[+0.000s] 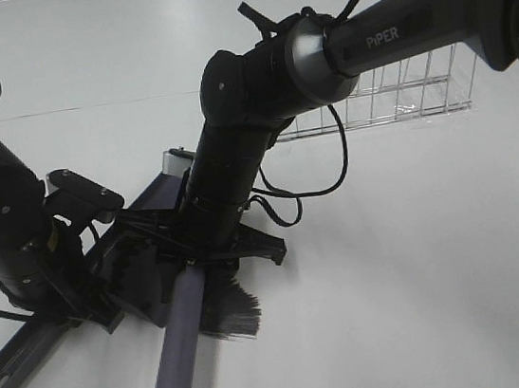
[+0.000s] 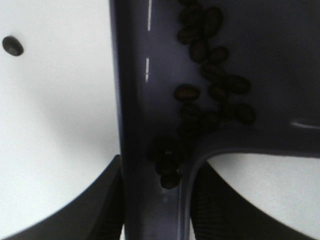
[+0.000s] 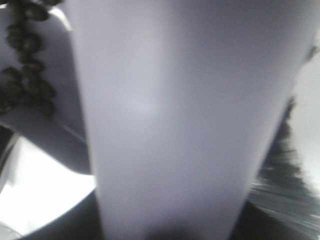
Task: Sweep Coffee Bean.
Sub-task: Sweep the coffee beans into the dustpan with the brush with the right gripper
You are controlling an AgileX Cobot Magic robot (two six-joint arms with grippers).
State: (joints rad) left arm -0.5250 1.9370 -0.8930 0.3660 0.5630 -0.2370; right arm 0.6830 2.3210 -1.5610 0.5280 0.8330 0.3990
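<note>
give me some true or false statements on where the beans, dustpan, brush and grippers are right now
1. Most dark oval coffee beans lie in the grey-purple plastic dustpan. True.
2. No bean is left on the white table. False: one stray bean lies there, beside the dustpan.
3. The right gripper holds the grey-purple brush handle. True.
4. The left gripper is open and holds nothing. False: it grips the dustpan's handle.
5. The beans sit in the clear wire basket. False: they are in the dustpan.
</note>
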